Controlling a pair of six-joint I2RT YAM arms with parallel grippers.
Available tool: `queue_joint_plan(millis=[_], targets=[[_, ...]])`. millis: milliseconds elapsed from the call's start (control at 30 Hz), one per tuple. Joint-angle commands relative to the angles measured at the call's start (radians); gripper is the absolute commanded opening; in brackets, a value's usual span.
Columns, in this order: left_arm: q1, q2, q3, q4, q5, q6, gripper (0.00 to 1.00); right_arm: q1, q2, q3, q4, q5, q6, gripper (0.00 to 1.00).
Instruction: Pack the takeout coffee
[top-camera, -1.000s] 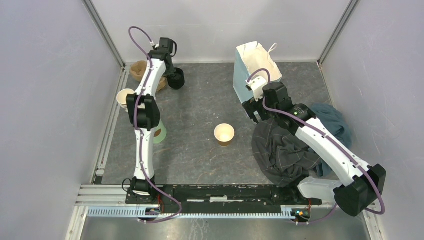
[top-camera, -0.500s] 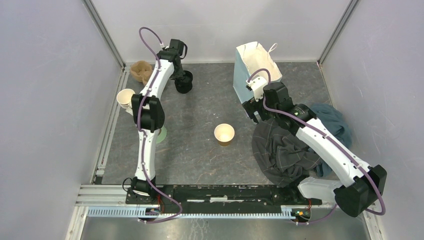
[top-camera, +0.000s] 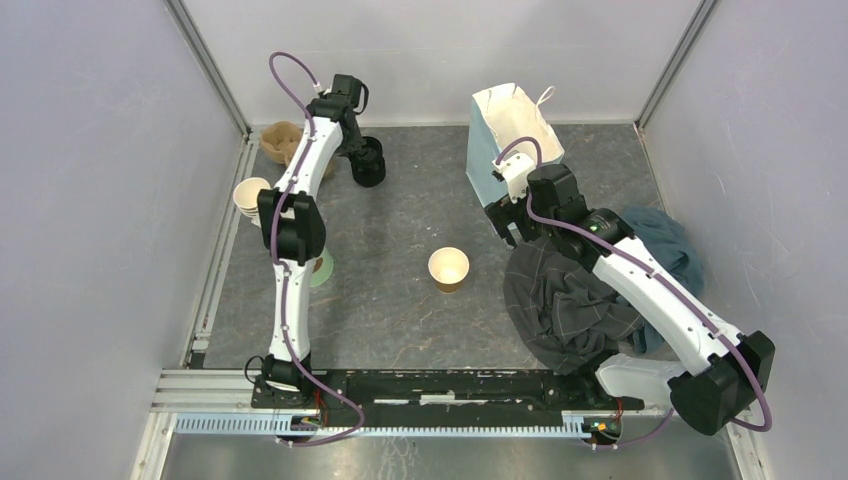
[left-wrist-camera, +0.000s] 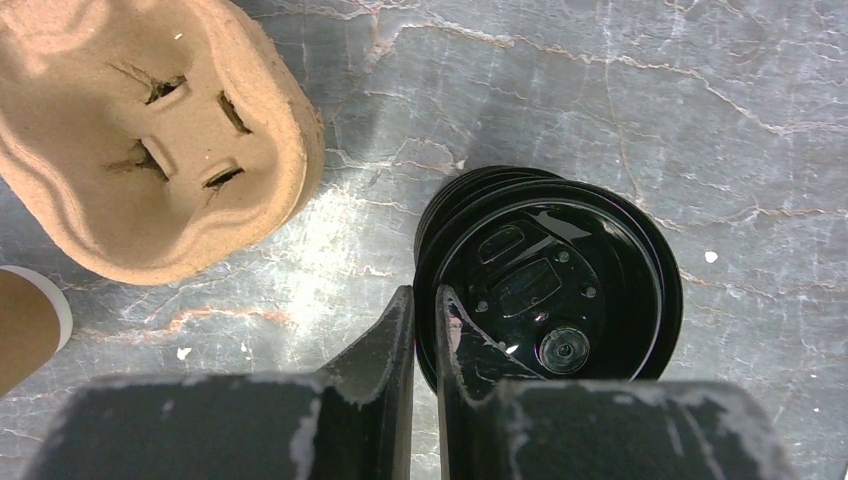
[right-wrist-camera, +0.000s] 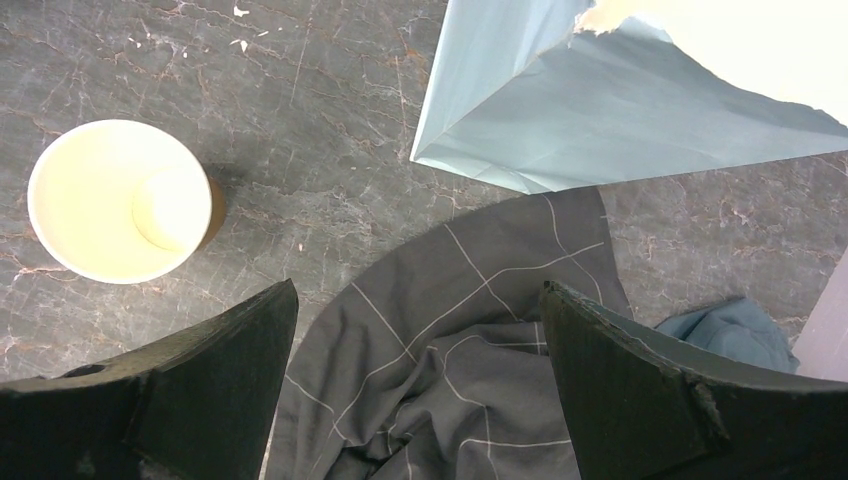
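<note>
The left gripper (left-wrist-camera: 425, 305) is nearly closed, its two fingers pinching the rim of the top lid (left-wrist-camera: 550, 290), which sits slightly off-centre over the stack of black lids (left-wrist-camera: 452, 197). The left wrist view shows this pinch; from above the fingers are also seen at the lids. The right gripper (right-wrist-camera: 415, 292) hangs wide open and empty over a dark checked cloth (right-wrist-camera: 450, 340). Its wrist view shows the paper cup (right-wrist-camera: 120, 200), brown outside and cream inside, standing lidless to the left, well apart from both grippers. The top view places that cup mid-table, the pale blue paper bag (top-camera: 510, 130) at the back, and a teal cloth (top-camera: 665, 240) to the right. The table (top-camera: 400, 220) is grey and marble-veined, enclosed by pale walls (top-camera: 90, 200). Beside the glossy lids lies a rough moulded-pulp cup carrier (left-wrist-camera: 150, 130).
</note>
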Motion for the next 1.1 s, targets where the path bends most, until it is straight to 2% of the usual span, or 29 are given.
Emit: queue_joint_plan(millis=[0, 267, 600, 767, 1067], targets=[[0.01, -0.067, 0.011, 0.022, 0.038, -0.043, 0.02, -0.005, -0.016, 0.01, 0.039, -0.021, 0.014, 0.98], [0.017, -0.03, 0.025, 0.048, 0.077, -0.061, 0.02, -0.005, 0.01, 0.031, 0.051, -0.095, 0.036, 0.98], [0.04, -0.046, -0.01, 0.061, 0.111, -0.075, 0.02, 0.023, 0.17, 0.177, 0.11, -0.274, 0.108, 0.98], [0.062, -0.034, -0.004, 0.061, 0.123, -0.064, 0.02, 0.12, 0.347, 0.335, 0.133, -0.25, 0.109, 0.98], [0.075, -0.043, -0.018, 0.063, 0.141, -0.043, 0.02, 0.131, 0.754, 0.684, 0.366, -0.282, 0.424, 0.94]])
